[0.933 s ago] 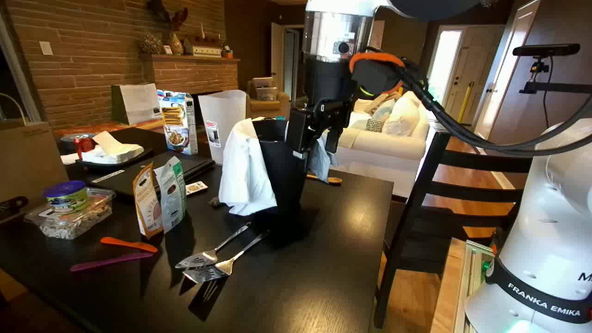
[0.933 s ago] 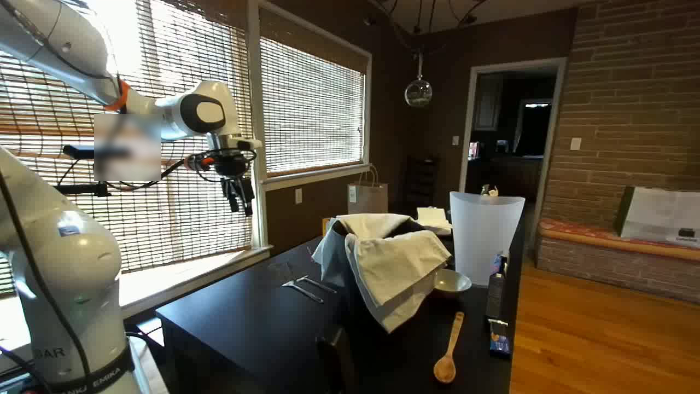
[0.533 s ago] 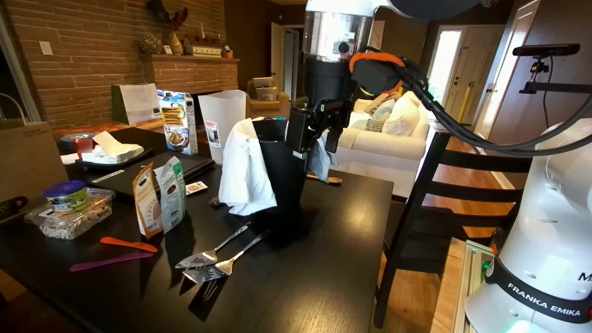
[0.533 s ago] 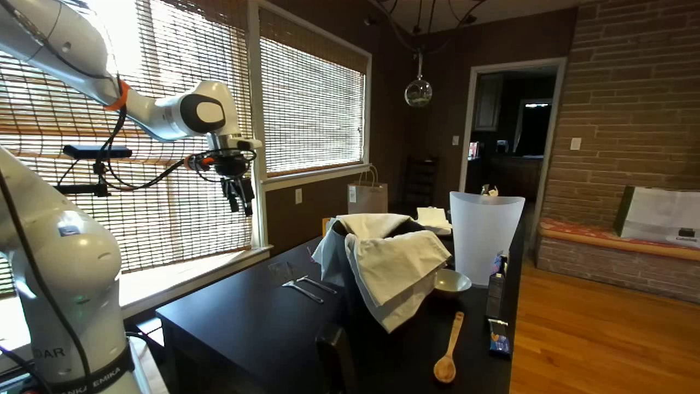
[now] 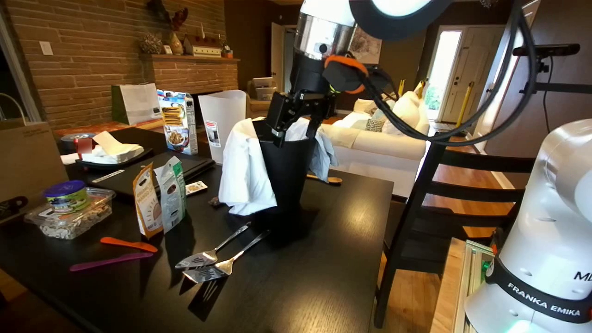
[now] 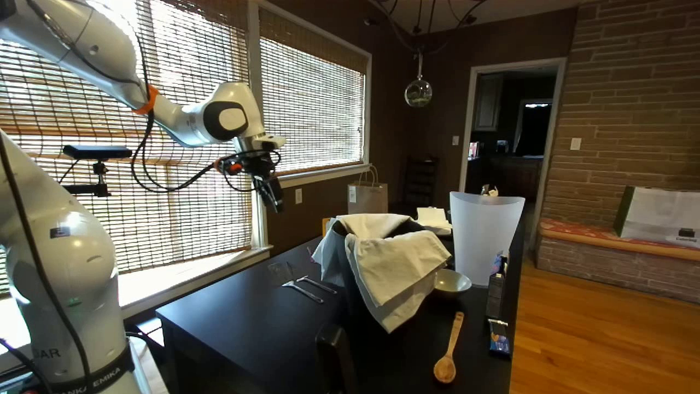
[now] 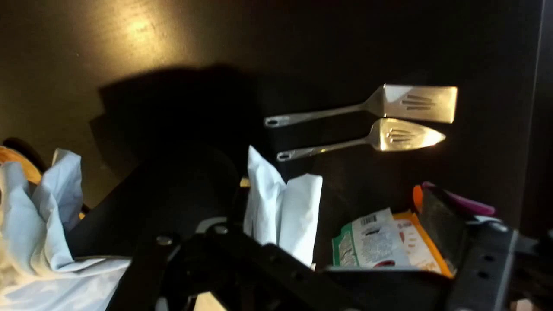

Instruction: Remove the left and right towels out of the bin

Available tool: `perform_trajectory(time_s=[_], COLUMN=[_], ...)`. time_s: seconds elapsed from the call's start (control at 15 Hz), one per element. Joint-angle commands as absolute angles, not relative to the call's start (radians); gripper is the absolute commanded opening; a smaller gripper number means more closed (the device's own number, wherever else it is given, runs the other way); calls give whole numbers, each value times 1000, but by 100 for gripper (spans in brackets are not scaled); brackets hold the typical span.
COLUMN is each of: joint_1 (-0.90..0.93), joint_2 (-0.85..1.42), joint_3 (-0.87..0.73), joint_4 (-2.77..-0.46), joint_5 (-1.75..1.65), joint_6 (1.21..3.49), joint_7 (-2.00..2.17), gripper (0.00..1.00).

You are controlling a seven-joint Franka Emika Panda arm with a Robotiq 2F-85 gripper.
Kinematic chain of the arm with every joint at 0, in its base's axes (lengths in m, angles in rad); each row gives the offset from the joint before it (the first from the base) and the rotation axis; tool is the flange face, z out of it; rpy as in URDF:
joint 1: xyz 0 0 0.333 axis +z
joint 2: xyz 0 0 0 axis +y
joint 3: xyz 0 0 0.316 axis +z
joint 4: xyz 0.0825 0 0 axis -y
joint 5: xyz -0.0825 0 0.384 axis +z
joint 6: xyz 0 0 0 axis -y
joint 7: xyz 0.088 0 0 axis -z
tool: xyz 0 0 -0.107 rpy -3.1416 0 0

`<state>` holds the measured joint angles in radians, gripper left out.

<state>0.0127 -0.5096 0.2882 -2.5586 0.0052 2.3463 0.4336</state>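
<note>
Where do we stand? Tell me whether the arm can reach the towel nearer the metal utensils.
Likely yes: the tool is open, the towel hangs down outside the bin, and nothing is seen blocking the way.

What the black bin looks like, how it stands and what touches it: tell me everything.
The black bin is tall, round and tapered, narrowing downward; it looks like plastic. It stands upright on the dark table, open at the top. A white towel and another towel hang over its rim, hiding much of it. The gripper is apart from it.
</note>
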Motion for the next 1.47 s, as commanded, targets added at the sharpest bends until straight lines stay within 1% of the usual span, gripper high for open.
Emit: perform_trajectory(time_s=[0.0,0.27,0.53,0.6,0.67,0.73,1.07,1.2,1.4], joint_1=[-74,-203,-266,-264,-208,-208,-201,-183,-142], joint_2=[-371,-233,-119,-97,-156,-131,-99,-52,21], joint_3=[256,239,211,199,156,144,133,106,53], joint_4=[-2496,-2400,-2296,-2275,-2337,-2318,-2290,-2256,-2208], joint_5=[-83,-229,-407,-460,-381,-416,-434,-397,-255], joint_6=[2529,2657,2649,2633,2650,2650,2650,2654,2630], joint_7=[466,547,692,734,648,680,702,690,608], gripper=[100,100,100,100,100,100,100,100,100])
